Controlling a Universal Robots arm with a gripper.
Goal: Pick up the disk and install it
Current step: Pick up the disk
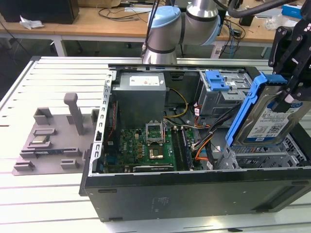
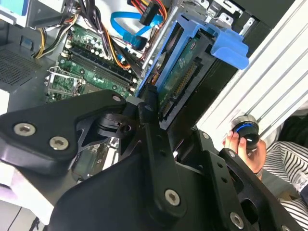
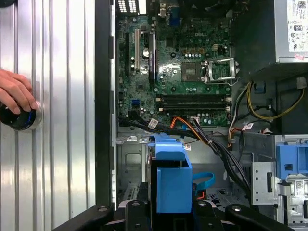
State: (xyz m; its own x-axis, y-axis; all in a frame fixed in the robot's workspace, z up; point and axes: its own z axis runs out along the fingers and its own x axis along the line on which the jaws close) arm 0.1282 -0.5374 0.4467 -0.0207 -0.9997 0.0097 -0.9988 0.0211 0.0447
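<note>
Ribbed metal table [image 1: 43, 199], open case [image 1: 194, 196], blue-labelled disk [image 1: 269, 124] in gripper [image 1: 290, 94]

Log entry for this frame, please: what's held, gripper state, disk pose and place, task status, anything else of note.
held: the disk, in its blue carrier
gripper: gripper shut on the disk
disk pose: tilted on edge, over the drive cage at the exterior view's right end of the open computer case
task status: picked up, not yet seated
other: a person's hand rests on a round knob beside the case
</note>
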